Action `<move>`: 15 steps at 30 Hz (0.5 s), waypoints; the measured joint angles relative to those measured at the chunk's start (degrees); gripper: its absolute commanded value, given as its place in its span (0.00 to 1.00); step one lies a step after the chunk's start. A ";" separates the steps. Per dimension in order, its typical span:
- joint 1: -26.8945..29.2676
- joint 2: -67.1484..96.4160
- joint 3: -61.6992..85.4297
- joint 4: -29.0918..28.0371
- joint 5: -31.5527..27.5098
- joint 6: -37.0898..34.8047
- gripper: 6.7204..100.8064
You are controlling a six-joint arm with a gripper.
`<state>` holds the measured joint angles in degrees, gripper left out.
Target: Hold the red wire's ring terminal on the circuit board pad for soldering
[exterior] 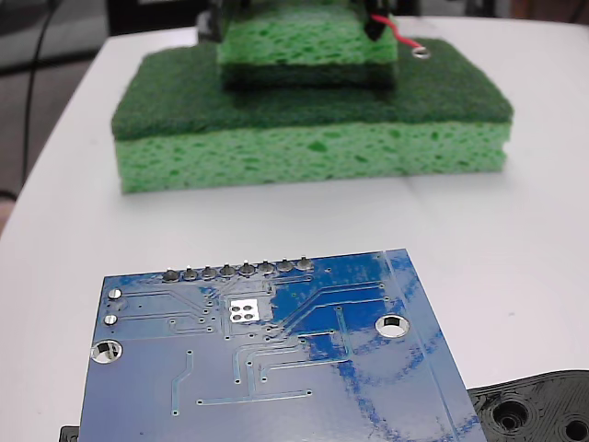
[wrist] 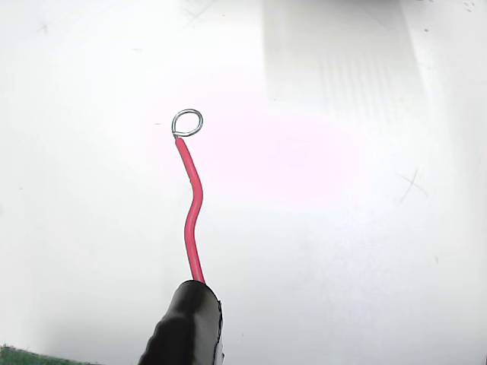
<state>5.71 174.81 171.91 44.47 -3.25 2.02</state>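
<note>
The blue circuit board (exterior: 276, 368) lies flat in the foreground of the fixed view. Its small silvery pad (exterior: 245, 309) with four dark dots sits just below the row of solder pins. Far behind it, at the top right, the red wire (exterior: 398, 37) sticks out over the sponges, its ring terminal (exterior: 421, 52) lowest and its black sleeve (exterior: 375, 26) at the frame's top edge. In the wrist view the red wire (wrist: 192, 213) rises from the black sleeve (wrist: 185, 325) to the ring terminal (wrist: 187, 122), held in the air above white table. The gripper's fingers do not show; the board is out of the wrist view.
A large green sponge (exterior: 313, 152) with a dark scouring top lies between wire and board, and a smaller sponge block (exterior: 308, 37) is stacked on it. A black plastic piece with holes (exterior: 534, 410) lies by the board's right corner. A sliver of green sponge (wrist: 19, 353) shows bottom left.
</note>
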 measured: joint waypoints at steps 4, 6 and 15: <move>0.79 0.00 0.00 -0.09 0.00 1.14 0.99; 0.53 0.00 0.00 -0.09 0.09 0.97 0.99; 0.62 0.00 0.00 -0.18 0.09 0.79 0.99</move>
<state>6.33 174.81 171.91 44.30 -3.16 2.81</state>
